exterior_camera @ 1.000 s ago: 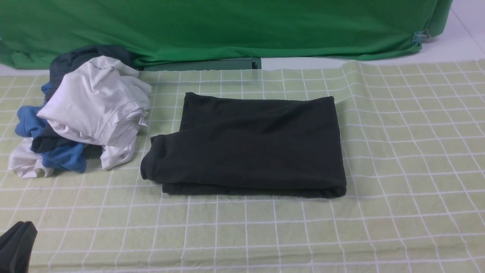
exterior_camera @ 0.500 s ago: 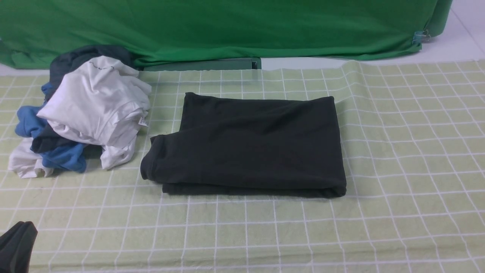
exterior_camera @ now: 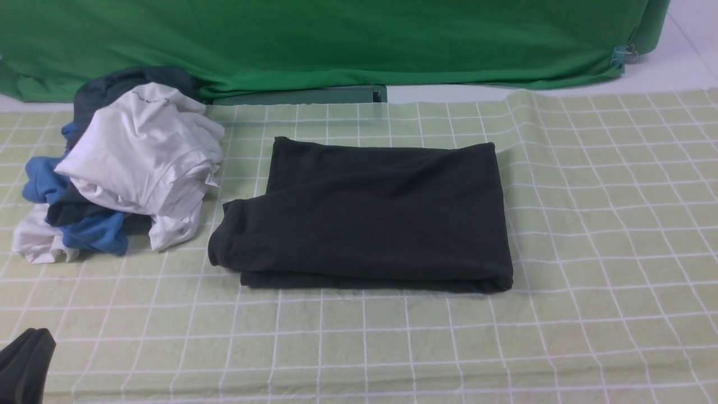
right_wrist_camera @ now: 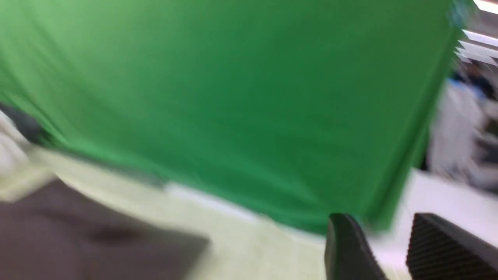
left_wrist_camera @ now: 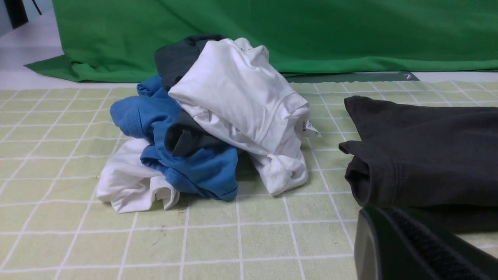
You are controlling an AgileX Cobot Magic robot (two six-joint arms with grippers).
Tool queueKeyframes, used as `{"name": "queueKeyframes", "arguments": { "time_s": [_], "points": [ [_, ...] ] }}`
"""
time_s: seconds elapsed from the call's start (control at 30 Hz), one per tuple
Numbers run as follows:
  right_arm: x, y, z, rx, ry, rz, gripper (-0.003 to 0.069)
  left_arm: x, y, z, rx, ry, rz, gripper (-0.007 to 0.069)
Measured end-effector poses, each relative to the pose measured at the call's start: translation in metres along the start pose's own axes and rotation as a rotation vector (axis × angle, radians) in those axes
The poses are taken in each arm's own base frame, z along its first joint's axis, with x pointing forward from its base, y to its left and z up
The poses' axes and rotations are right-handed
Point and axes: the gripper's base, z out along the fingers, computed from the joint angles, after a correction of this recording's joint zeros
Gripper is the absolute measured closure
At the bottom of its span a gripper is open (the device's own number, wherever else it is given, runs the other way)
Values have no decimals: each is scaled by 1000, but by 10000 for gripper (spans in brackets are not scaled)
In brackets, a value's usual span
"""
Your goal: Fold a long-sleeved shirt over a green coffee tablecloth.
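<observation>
Lying mid-cloth on the green coffee tablecloth, long axis left-right, the folded long-sleeved shirt sits forward-right of the left gripper, nearer arm, jaws shut and empty; right gripper part-open, holding nothing.

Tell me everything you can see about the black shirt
The black shirt is soft, matte knit, folded into a rough rectangle and lying flat on the checked tablecloth. A hemmed cuff pokes out at its left edge, close to the clothes heap. No print or label shows. Neither gripper touches it.
</observation>
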Motion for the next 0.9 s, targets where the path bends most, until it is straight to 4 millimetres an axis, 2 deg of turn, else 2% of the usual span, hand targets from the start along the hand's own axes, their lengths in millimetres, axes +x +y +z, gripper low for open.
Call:
{"name": "queueKeyframes", "arguments": {
  "time_s": [0.13, 0.17, 0.2, 0.27, 0.33, 0.47, 0.9],
  "points": [
    [48, 4, -1, 87, 145, 2, 420, 0, 0, 0, 0, 0, -1, 610],
    [50, 4, -1, 93, 151, 1, 420, 0, 0, 0, 0, 0, -1, 610],
    [67, 8, -4, 106, 188, -8, 420, 0, 0, 0, 0, 0, -1, 610],
    [88, 13, -7, 113, 221, -20, 420, 0, 0, 0, 0, 0, -1, 610],
    [97, 16, -11, 113, 233, -26, 420, 0, 0, 0, 0, 0, -1, 610],
    [104, 19, -15, 89, 296, -46, 420, 0, 0, 0, 0, 0, -1, 610],
    [105, 20, -16, 76, 292, 5, 419, 0, 0, 0, 0, 1, 1, 610]
  ]
}}
